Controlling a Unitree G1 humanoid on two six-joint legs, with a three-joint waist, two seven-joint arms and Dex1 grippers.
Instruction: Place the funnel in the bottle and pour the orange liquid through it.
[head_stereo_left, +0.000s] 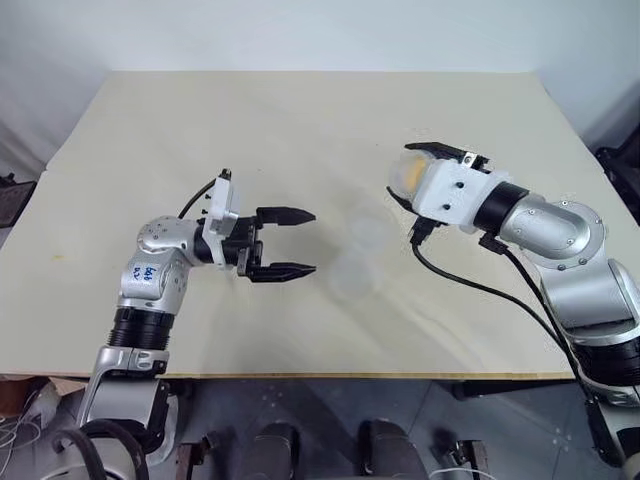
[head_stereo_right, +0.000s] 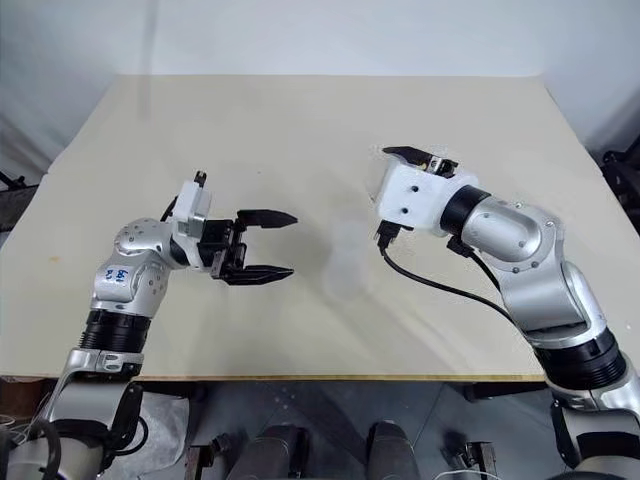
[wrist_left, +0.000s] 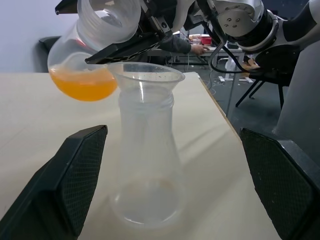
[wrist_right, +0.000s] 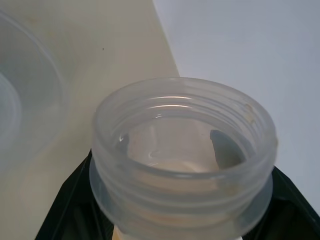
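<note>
The bottle (wrist_left: 145, 165), a small clear flask, stands upright on the table between my two arms, and shows only faintly from the head (head_stereo_left: 352, 262). The clear funnel (wrist_left: 146, 80) sits in its neck. My right gripper (head_stereo_left: 410, 175) is shut on the neck of a larger clear flask (wrist_left: 105, 20), held tilted just above and beside the funnel's rim. The orange liquid (wrist_left: 82, 85) lies pooled in that flask's lowered base, and none reaches its mouth (wrist_right: 182, 130). My left gripper (head_stereo_left: 312, 241) is open and level, with the bottle just beyond its fingertips and untouched.
The beige table (head_stereo_left: 300, 120) extends far behind and to both sides. A black cable (head_stereo_left: 470, 285) loops from my right wrist over the tabletop. Beyond the table's edge in the left wrist view are chairs and a person's arm (wrist_left: 185, 46) at a desk.
</note>
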